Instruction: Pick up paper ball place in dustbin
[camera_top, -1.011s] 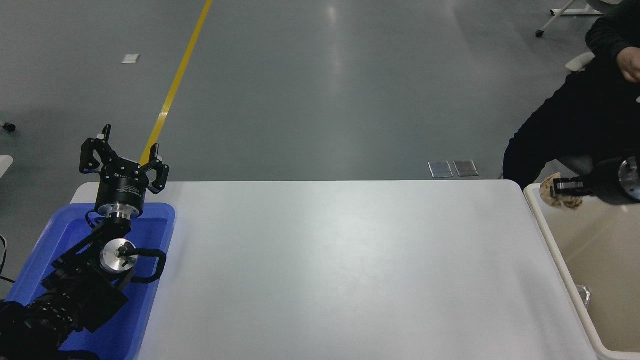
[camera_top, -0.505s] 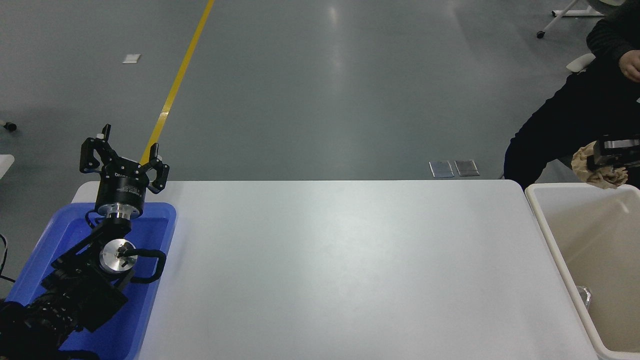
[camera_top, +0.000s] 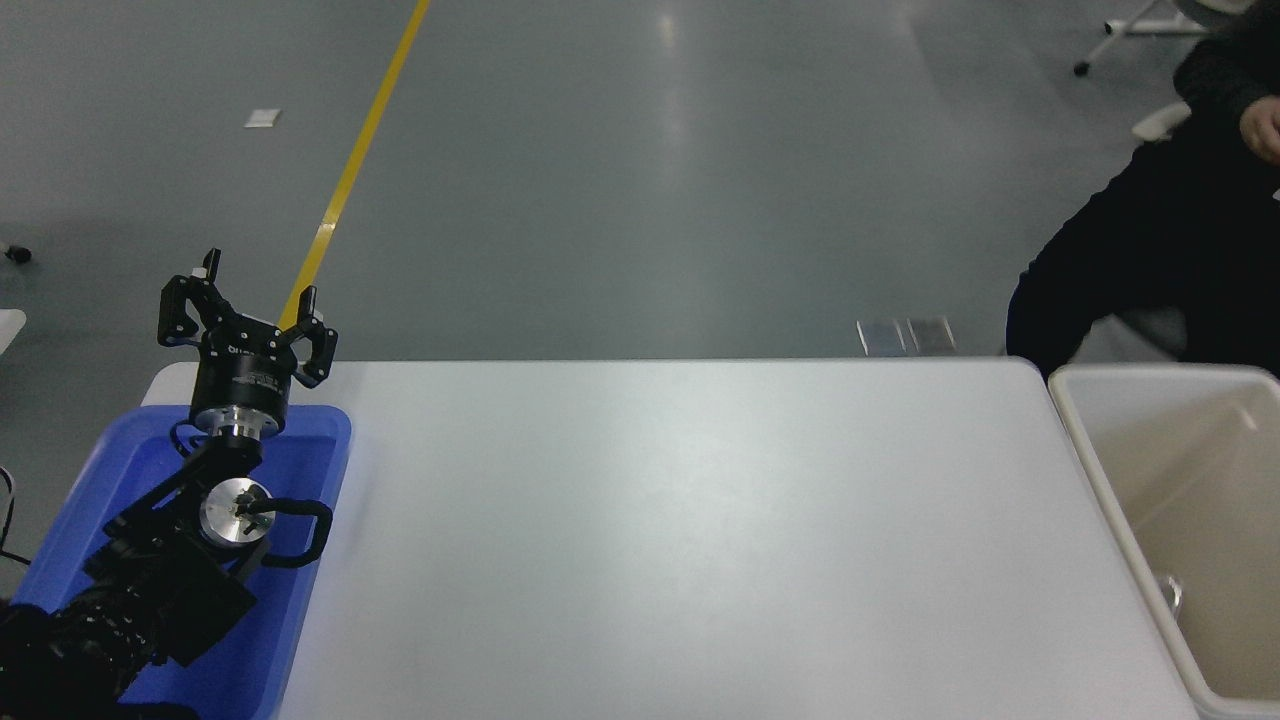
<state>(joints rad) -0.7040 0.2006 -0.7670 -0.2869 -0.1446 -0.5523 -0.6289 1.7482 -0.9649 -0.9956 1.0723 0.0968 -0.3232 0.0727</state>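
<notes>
White table (camera_top: 680, 520) carries a blue tray (camera_top: 300, 620) (left edge).

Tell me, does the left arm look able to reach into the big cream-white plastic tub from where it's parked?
Probably not. The left end effector sits open over the blue plastic tray at the table's left end, while the cream-white plastic tub stands past the far right end. Nothing blocks the white table between them, but it spans its whole width.

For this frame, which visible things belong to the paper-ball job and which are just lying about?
Job:
- dustbin, at the table's right end
- paper ball: not in view
- right gripper: not in view

Lying about:
- blue tray, at the left
- left gripper, parked over the tray, jaws open
- white table
- person, far right
</notes>
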